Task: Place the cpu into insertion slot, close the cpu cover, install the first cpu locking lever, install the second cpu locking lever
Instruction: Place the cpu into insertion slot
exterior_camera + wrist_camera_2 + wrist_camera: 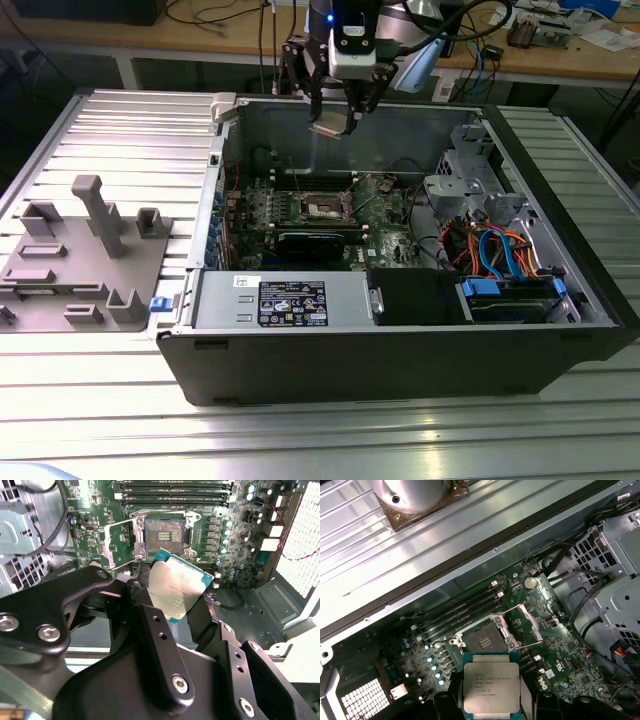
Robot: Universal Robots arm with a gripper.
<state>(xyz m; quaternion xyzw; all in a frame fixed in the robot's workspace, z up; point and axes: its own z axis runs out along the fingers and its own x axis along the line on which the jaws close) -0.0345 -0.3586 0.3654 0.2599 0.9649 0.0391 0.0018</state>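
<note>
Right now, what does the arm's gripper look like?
The gripper is matte black: jointed link bars pinned with silver screws, ending in flat black fingers. Above it, a black-and-silver wrist housing carries a blue light.

In the exterior view pale glare is reflected off the ribbed metal table (330, 440) while the computer case (400, 365) interior is left shaded, and in the second wrist view the perforated panel (304, 527) is washed out white and a soft sheen is carried by the cpu (177, 587)
</note>
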